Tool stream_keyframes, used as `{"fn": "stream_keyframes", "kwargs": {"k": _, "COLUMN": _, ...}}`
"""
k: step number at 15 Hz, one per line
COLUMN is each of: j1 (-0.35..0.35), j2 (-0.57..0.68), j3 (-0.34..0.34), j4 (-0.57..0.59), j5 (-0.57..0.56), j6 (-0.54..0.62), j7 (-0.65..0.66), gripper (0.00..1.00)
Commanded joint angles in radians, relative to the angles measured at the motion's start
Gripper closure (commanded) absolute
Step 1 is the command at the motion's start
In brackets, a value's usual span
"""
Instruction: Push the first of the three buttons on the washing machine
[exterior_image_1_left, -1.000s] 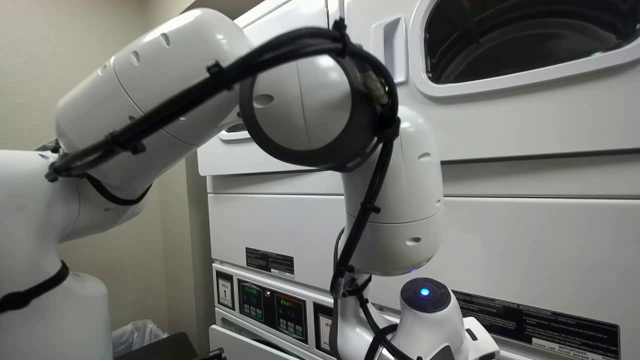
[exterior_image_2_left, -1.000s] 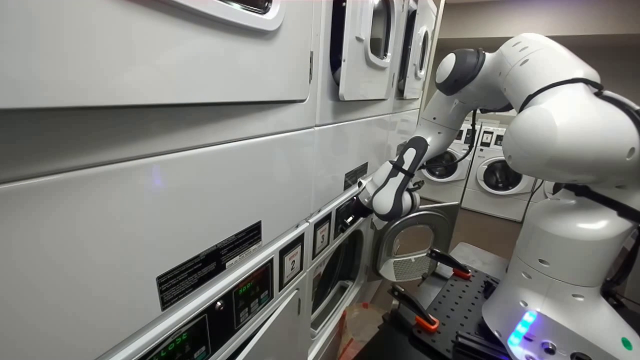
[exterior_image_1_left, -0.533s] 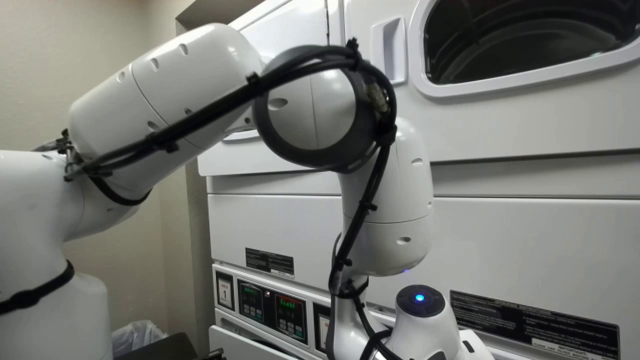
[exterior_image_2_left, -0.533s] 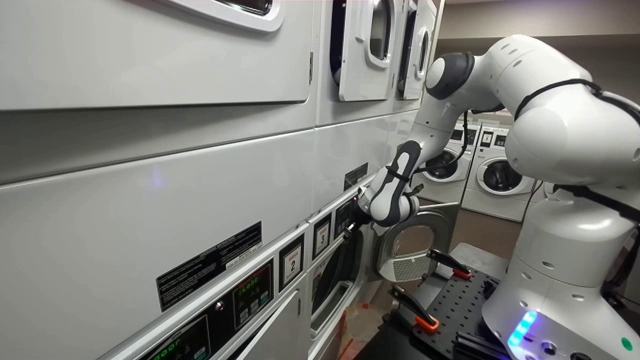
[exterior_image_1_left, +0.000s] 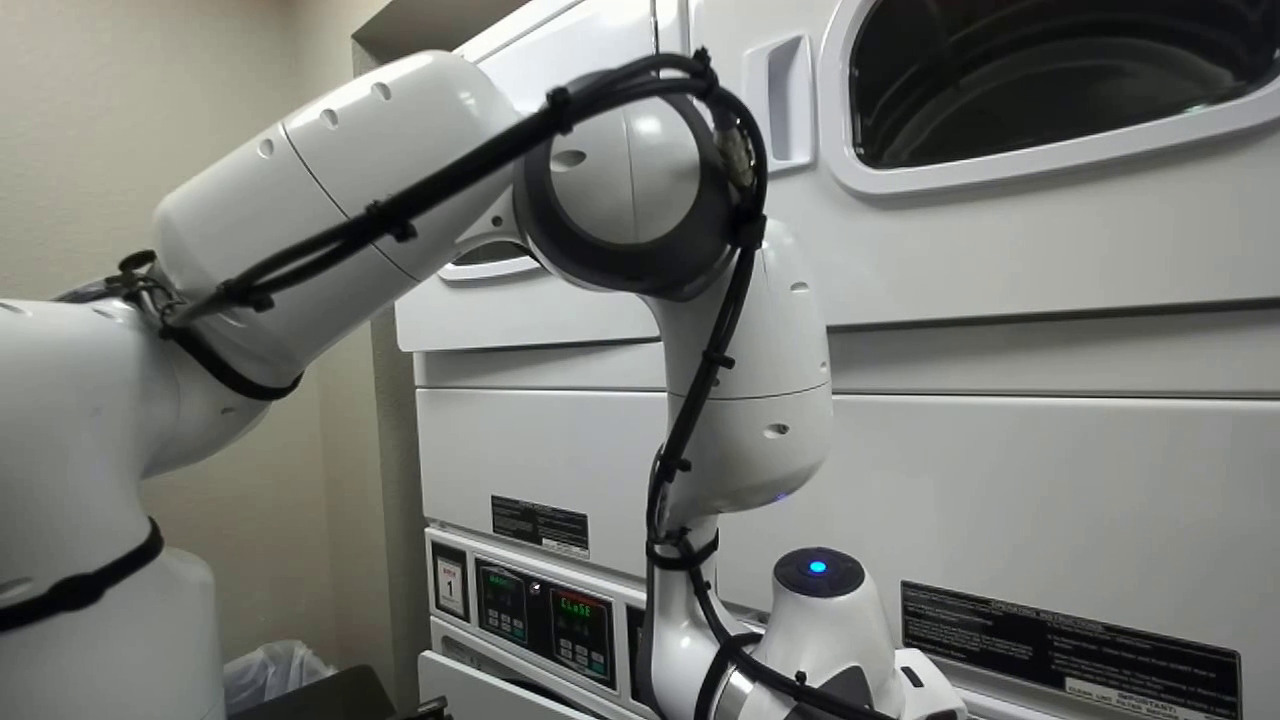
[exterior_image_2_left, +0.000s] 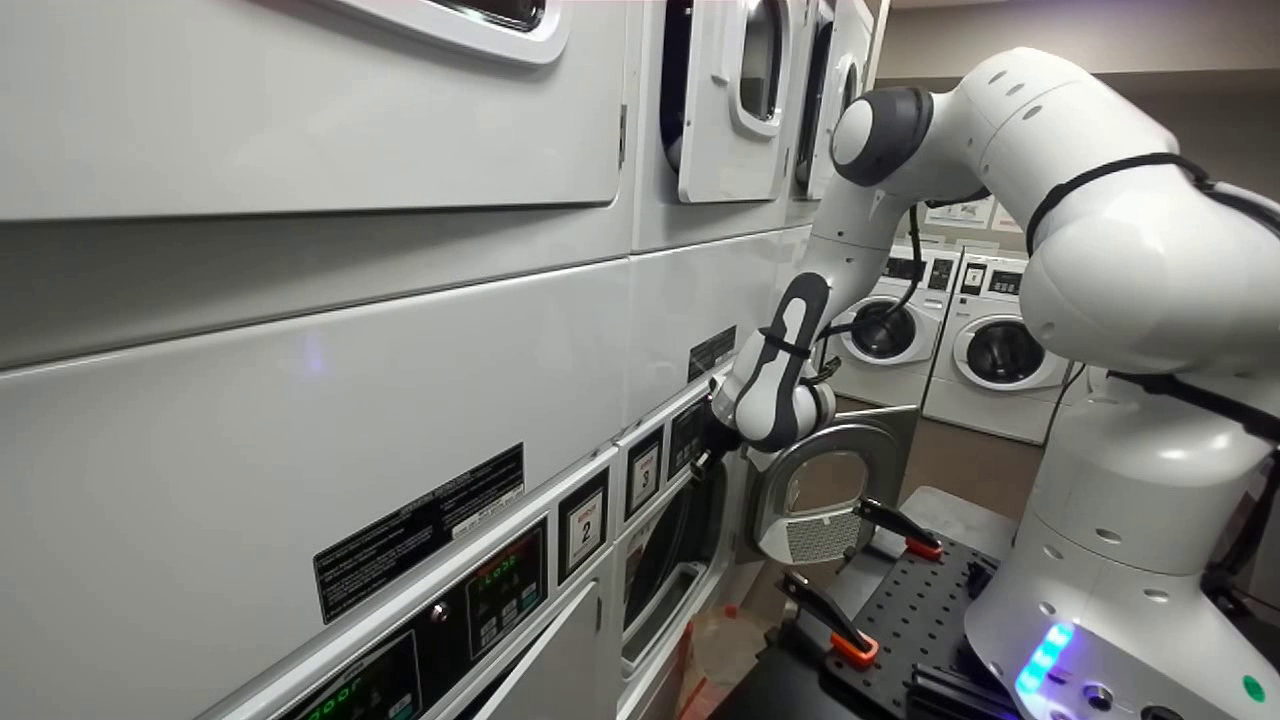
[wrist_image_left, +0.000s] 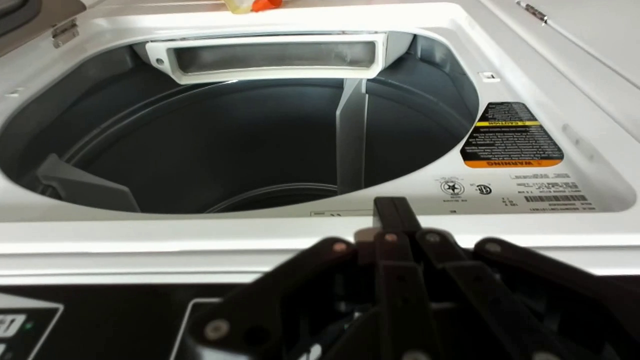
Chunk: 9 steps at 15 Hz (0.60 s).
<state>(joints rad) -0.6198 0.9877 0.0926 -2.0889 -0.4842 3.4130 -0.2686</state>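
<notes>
Wrist view shows the claw (wrist_image_left: 396, 216), tips together, near the black control panel (wrist_image_left: 125, 320), any contact unclear.

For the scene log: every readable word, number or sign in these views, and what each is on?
"1": placard
"2": another placard
"3": third placard
"CLoSE": right display
"door": left display
"OPERATING INSTRUCTIONS": black label
"IMPORTANT": black label
"CLEAN LINT FILTER": black label
"CAUTION": sticker, upside down
"WARNING": sticker, upside down
Star: rim
Likely "CSA": rim
Too small, blurred or cut off: button, keypad, barcode, other label, red placard words, remaining print.
</notes>
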Motion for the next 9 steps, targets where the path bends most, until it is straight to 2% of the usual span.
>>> {"fn": "stream_keyframes", "kwargs": {"k": 1, "j1": 0.011, "j2": -0.028, "j3": -0.007, "j4": -0.044, "j5": 0.027, "j6": 0.1, "j7": 0.013, "gripper": 1.0}}
{"fn": "stream_keyframes", "kwargs": {"k": 2, "j1": -0.046, "j2": -0.03, "j3": 0.046, "j4": 0.017, "j5": -0.001, "j6": 0.046, "j7": 0.019, "gripper": 1.0}}
{"fn": "stream_keyframes", "kwargs": {"k": 3, "j1": -0.053, "j2": -0.026, "j3": 0.054, "j4": 0.035, "j5": -0.002, "j6": 0.056, "j7": 0.023, "gripper": 1.0}}
{"fn": "stream_keyframes", "kwargs": {"k": 5, "j1": -0.107, "j2": -0.012, "j3": 0.112, "j4": 0.074, "j5": -0.02, "j6": 0.047, "j7": 0.022, "gripper": 1.0}}
{"fn": "stream_keyframes", "kwargs": {"k": 6, "j1": -0.073, "j2": 0.004, "j3": 0.076, "j4": -0.001, "j5": 0.007, "j6": 0.148, "j7": 0.02, "gripper": 1.0}}
{"fn": "stream_keyframes", "kwargs": {"k": 7, "j1": -0.155, "j2": 0.006, "j3": 0.154, "j4": 0.061, "j5": -0.035, "j6": 0.047, "j7": 0.022, "gripper": 1.0}}
{"fn": "stream_keyframes", "kwargs": {"k": 9, "j1": -0.193, "j2": 0.024, "j3": 0.184, "j4": 0.052, "j5": -0.041, "j6": 0.044, "j7": 0.023, "gripper": 1.0}}
